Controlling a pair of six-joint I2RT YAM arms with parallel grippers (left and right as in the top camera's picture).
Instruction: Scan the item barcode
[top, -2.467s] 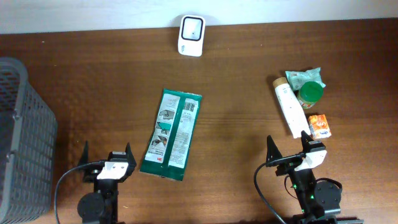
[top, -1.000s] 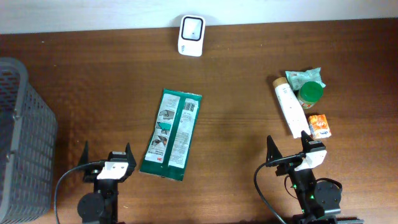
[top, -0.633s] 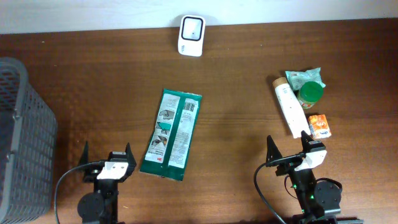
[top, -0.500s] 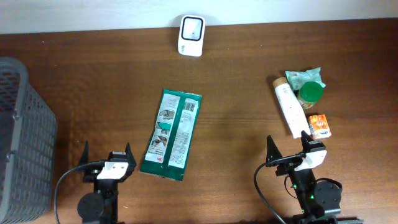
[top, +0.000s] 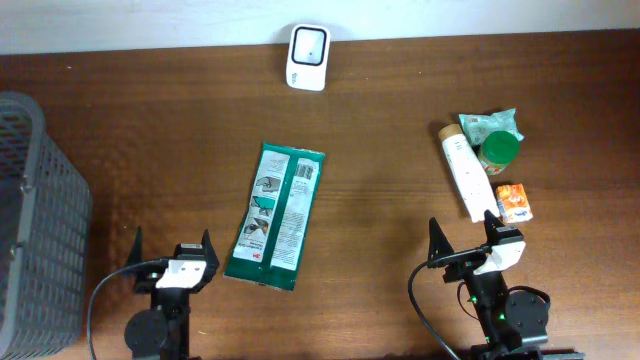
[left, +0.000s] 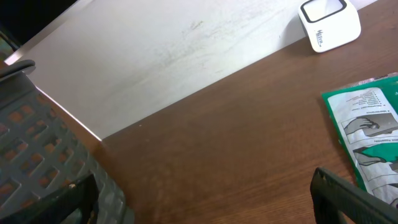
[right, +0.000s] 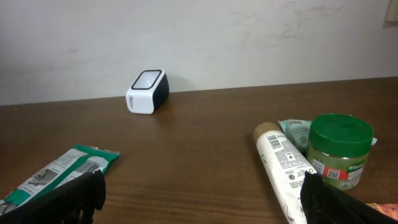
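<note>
A white barcode scanner stands at the table's far edge, also seen in the left wrist view and the right wrist view. A flat green packet lies printed side up mid-table, its end showing in both wrist views. My left gripper sits open at the near edge, just left of the packet's near end, holding nothing. My right gripper is open too, near the front right, with bare wood between its fingers.
A grey mesh basket stands at the left edge, close to the left gripper. At the right lie a white tube, a green-lidded jar, a green pouch and a small orange box, just beyond the right gripper.
</note>
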